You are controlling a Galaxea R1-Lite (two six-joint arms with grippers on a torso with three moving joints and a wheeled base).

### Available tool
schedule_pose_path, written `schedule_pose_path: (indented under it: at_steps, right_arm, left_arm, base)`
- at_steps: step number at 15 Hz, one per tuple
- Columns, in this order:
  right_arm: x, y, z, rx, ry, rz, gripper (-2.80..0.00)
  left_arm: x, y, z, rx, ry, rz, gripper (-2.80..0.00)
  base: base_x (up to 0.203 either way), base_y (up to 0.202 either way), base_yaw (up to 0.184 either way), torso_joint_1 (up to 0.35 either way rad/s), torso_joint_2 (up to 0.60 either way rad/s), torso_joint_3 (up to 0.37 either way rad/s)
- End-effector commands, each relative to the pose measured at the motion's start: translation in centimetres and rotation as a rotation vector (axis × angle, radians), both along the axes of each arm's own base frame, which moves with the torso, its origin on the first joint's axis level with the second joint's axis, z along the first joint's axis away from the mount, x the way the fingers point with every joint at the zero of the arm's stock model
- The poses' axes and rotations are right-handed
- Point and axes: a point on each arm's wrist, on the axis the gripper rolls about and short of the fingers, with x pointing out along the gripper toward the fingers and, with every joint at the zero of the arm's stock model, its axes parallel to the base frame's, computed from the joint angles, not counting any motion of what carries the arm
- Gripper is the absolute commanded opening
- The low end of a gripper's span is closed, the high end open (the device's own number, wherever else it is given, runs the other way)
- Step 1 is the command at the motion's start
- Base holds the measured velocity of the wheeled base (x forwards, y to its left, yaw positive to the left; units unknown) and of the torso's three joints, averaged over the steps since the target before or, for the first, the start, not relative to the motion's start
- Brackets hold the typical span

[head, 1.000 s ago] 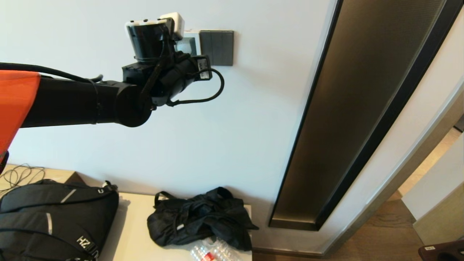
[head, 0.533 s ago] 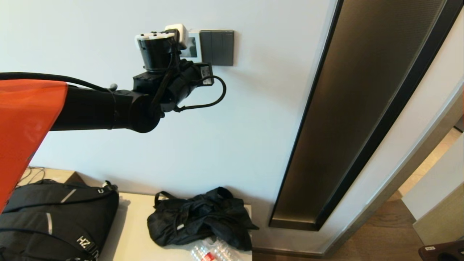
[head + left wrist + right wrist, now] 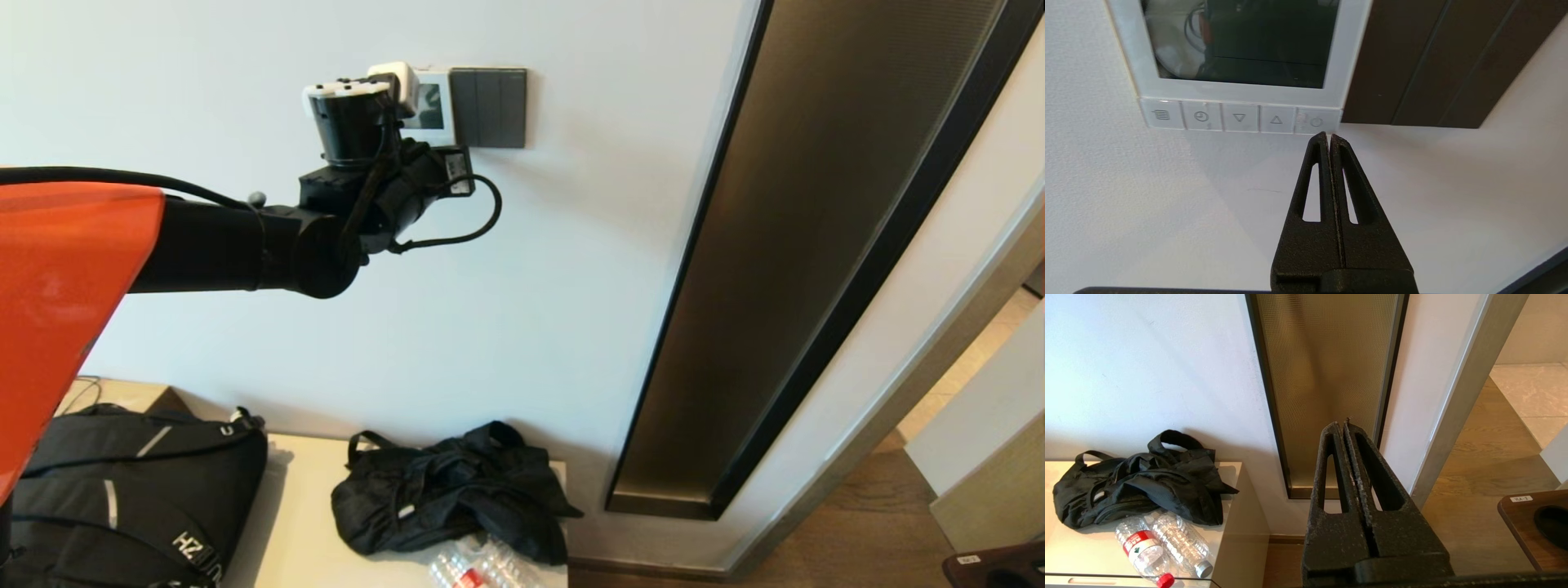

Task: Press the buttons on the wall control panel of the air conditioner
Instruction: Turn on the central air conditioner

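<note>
The white air conditioner control panel [image 3: 433, 106] hangs on the wall, with a dark screen [image 3: 1241, 41] and a row of several buttons below it. My left gripper [image 3: 1328, 135] is shut and empty. Its tips sit just below the power button [image 3: 1316, 121], the last one in the row beside the up-arrow button [image 3: 1276, 119]; I cannot tell whether they touch the wall. In the head view the left wrist [image 3: 359, 131] covers the panel's left part and the fingers are hidden. My right gripper [image 3: 1343, 425] is shut and empty, held low, away from the panel.
A dark grey switch plate [image 3: 490, 106] adjoins the panel's right side. A tall bronze wall panel [image 3: 800, 245] stands further right. Below, a cabinet top [image 3: 302, 523] carries a black backpack [image 3: 114, 498], a black bag [image 3: 449, 490] and plastic bottles [image 3: 1163, 547].
My left arm moved right and towards the wall over the last second, then shifted slightly left and down. More of the control panel's screen shows now.
</note>
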Motion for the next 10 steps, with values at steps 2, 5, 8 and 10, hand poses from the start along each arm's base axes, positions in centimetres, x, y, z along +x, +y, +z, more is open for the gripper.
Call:
schedule_pose_path:
  at_steps: [2,5,8,10]
  right_arm:
    - [0.01,0.00,0.01,0.000,0.001,0.001,-2.80]
    - [0.02,0.00,-0.03,0.000,0.003,-0.001,-2.80]
    - [0.02,0.00,-0.03,0.000,0.003,0.000,-2.80]
    - [0.02,0.00,-0.01,0.000,0.002,0.001,-2.80]
  left_arm:
    - [0.30,0.23,0.05,-0.004,-0.006,0.007,-2.80]
    - [0.64,0.05,0.30,-0.008,-0.013,0.007,-2.80]
    - [0.65,0.05,0.04,-0.008,-0.011,0.008,-2.80]
    - [0.20,0.29,-0.46,-0.004,0.002,0.007,-2.80]
  base:
    - [0.000,0.000,0.000,0.000,0.00,0.000]
    - [0.000,0.000,0.000,0.000,0.00,0.000]
    - [0.000,0.000,0.000,0.000,0.00,0.000]
    - [0.000,0.000,0.000,0.000,0.00,0.000]
